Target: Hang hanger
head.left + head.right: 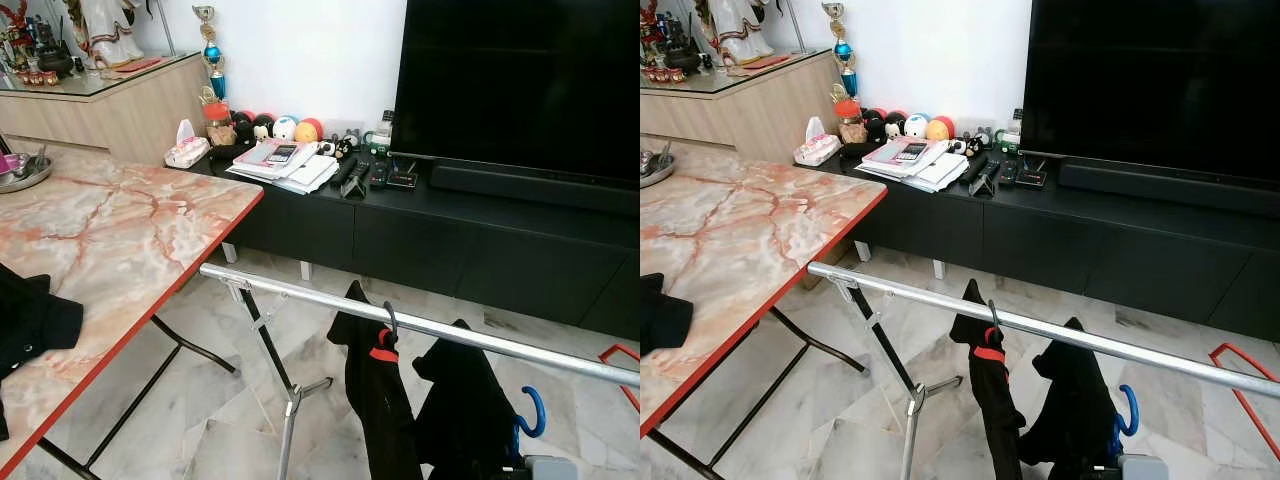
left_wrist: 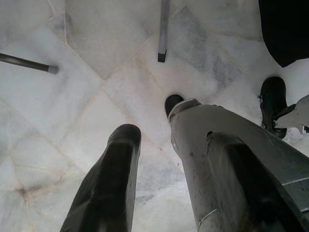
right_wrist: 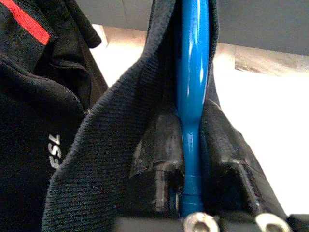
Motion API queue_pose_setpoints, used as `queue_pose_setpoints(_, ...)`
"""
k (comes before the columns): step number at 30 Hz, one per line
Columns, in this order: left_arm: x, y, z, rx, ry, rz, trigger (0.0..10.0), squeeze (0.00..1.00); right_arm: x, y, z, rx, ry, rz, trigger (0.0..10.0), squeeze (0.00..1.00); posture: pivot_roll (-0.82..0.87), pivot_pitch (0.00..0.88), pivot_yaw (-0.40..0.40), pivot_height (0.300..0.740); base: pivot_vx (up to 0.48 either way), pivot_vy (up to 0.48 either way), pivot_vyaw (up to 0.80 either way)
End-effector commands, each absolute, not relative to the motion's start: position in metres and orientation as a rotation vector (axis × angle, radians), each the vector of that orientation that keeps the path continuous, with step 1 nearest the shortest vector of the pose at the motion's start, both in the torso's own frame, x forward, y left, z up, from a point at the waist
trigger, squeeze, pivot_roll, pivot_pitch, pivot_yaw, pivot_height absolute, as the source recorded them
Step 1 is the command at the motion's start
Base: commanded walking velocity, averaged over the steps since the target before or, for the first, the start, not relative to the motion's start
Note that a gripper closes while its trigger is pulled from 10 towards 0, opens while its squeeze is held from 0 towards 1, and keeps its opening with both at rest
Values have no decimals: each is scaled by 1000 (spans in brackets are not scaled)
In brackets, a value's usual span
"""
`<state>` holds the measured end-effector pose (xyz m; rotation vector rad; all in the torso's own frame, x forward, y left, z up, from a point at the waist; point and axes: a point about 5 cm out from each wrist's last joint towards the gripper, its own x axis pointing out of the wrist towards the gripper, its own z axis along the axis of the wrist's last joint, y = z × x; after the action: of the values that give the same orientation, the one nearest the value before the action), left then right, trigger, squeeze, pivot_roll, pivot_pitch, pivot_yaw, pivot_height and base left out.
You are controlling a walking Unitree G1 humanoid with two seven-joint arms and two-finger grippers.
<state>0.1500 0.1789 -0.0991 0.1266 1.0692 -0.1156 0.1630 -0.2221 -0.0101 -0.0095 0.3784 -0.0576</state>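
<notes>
Blue plastic hanger, apparently smooth, pinched by right end effector.

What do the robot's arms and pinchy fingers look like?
The left end effector has long, rounded, glossy black fingers, and a silver-grey metal shell sits beside them. The right end effector has chunky black fingers with scuffed, worn pads and two silver screws at their base.

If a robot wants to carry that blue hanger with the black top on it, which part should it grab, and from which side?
The straight neck just under the hook. The right gripper is shut on the blue hanger there, coming in from the robot's side, fingers either side of the thin stem. That leaves the curved hook free above to go over the silver rail, while the black garment drapes clear around it.
</notes>
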Motion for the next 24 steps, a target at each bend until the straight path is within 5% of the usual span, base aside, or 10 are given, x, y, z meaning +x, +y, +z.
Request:
queue_pose_setpoints(1, 144, 180, -101, 126, 1093, -119, 10000, 0, 165, -222, -8, -22, 356, -47, 10000, 0, -47, 0, 31, 740, -266, 0, 0)
queue_pose_setpoints(24, 146, 180, -101, 124, 1091, -116, 10000, 0, 166, -220, -9, -16, 360, -48, 10000, 0, -39, 5, 31, 740, -284, 0, 0)
